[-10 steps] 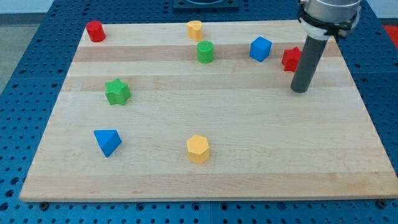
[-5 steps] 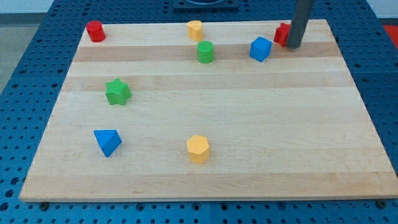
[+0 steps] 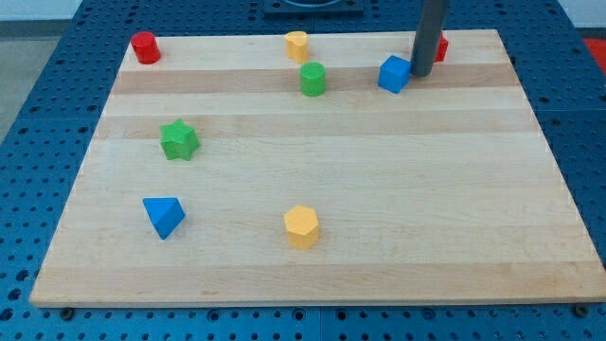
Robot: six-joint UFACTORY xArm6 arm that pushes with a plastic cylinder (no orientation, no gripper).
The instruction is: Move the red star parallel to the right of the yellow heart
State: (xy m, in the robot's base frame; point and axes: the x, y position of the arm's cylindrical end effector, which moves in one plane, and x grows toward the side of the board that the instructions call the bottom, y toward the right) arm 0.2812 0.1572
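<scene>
The red star (image 3: 441, 48) lies near the board's top edge at the view's upper right, mostly hidden behind my rod. The yellow heart (image 3: 297, 44) sits at the top edge, well to the left of the star. My tip (image 3: 421, 74) rests on the board just below and left of the red star, touching the right side of the blue cube (image 3: 394, 74).
A green cylinder (image 3: 312, 79) stands below the yellow heart. A red cylinder (image 3: 145, 47) is at the top left corner. A green star (image 3: 179, 140), a blue pyramid (image 3: 163, 216) and a yellow hexagon (image 3: 302, 227) lie lower down on the wooden board (image 3: 331, 275).
My tip moved up to the top edge, then left. The red star was pushed up toward the top edge. The blue cube has shifted slightly left.
</scene>
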